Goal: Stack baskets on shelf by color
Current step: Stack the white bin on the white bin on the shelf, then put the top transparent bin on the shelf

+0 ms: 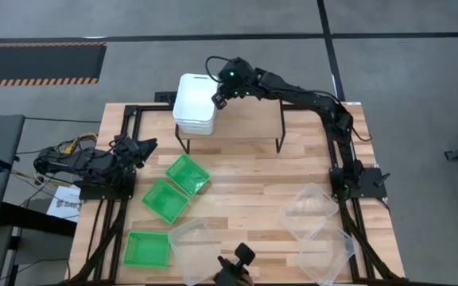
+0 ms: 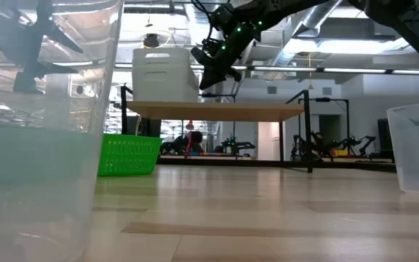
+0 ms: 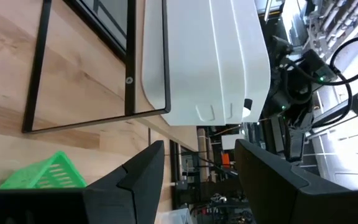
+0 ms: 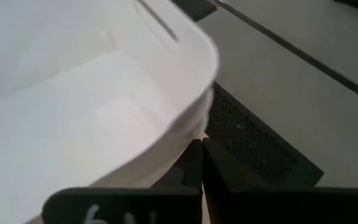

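Three white baskets [image 1: 196,103] stand nested in one stack on the left end of the shelf [image 1: 249,121]; the stack also shows in the low view [image 2: 164,73] and the left wrist view [image 3: 210,56]. My right gripper [image 1: 219,97] is shut, just off the stack's right end, below its upper rim [image 4: 197,118]. Three green baskets [image 1: 188,175] [image 1: 165,200] [image 1: 147,249] lie on the table's left half. Three clear baskets [image 1: 201,246] [image 1: 312,210] [image 1: 324,254] lie near the front. My left gripper [image 3: 197,180] is open and empty at the table's left edge [image 1: 143,148]. My right gripper's shut fingers [image 4: 188,168] stand close against the outer side of the white stack's right end wall [image 4: 185,140], below the top basket's rim. I cannot tell whether they touch it.
The shelf's black legs [image 1: 280,144] stand on the slatted table. A camera mount [image 1: 237,266] sits at the near edge, with a clear basket [image 2: 42,145] just to its left. The shelf top to the right of the stack is bare wood.
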Controlling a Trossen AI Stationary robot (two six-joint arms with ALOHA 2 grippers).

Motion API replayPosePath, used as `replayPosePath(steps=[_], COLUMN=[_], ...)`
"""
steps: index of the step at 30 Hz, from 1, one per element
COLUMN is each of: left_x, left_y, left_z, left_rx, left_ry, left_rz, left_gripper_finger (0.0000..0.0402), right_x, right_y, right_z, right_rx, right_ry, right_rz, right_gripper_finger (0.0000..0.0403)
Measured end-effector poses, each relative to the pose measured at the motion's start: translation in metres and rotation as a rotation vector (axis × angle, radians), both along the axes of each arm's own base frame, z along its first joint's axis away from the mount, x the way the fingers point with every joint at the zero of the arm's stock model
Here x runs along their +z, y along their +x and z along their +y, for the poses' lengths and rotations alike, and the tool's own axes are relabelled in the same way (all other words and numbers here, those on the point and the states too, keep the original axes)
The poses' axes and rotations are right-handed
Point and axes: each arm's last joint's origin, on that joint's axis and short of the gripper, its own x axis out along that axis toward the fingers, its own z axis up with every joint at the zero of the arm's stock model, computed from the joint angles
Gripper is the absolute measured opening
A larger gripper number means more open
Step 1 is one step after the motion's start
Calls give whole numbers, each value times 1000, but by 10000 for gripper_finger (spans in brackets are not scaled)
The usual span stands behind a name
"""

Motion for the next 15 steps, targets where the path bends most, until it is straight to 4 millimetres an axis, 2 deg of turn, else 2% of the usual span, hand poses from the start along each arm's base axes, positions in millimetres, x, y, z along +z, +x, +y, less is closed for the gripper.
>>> replayPosePath(steps=[4, 7, 11, 15], left_x=[0, 0, 0, 0], left_y=[0, 0, 0, 0], left_z=[0, 0, 0, 0], left_rx=[0, 3, 7, -3], left_ry=[-6, -5, 2, 2], left_rz=[-5, -5, -1, 0], left_gripper_finger=[185, 185, 185, 185], right_x=[16, 51, 103, 124], right_y=[-6, -20, -58, -94], right_z=[0, 9, 37, 78], right_rx=[3, 17, -7, 28], right_ry=[-3, -27, 49, 164], right_rz=[18, 12, 45, 165], right_gripper_finger=[24, 21, 18, 40])
